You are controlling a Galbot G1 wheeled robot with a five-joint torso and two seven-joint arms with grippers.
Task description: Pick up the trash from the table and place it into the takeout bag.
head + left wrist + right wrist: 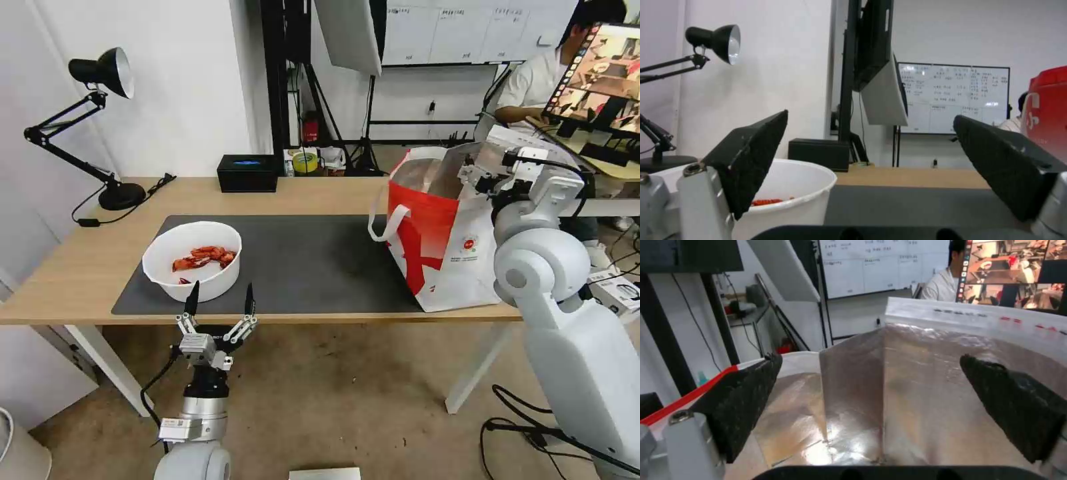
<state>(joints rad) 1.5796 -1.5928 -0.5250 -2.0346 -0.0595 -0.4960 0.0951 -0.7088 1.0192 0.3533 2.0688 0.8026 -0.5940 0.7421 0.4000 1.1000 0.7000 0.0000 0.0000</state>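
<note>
Step in hand, as I judge it: drawing the right gripper back from the takeout bag, while the left waits by the white bowl of crayfish shells [193, 259], the one piece of trash in sight on the worktop [313, 195].

Your left gripper [220, 298] sits at the near edge of the worktop, just in front of the bowl, with its fingers spread wide and nothing between them. In the left wrist view the bowl's rim [809, 173] lies close behind the one finger, off to that side rather than centred in the gap.

Your right gripper [481, 175] hangs over the mouth of the takeout bag [440, 233], likewise spread and empty; the right wrist view looks down into the foil lining [889, 400].

The bowl stands on the dark grey mat [307, 260], toward the lamp end. The bag stands well apart at the other end.

Next move, by my reckoning: shift the left gripper sideways to bracket the bowl's wall, then close. Keep the bowl level so the shells do not spill.
</note>
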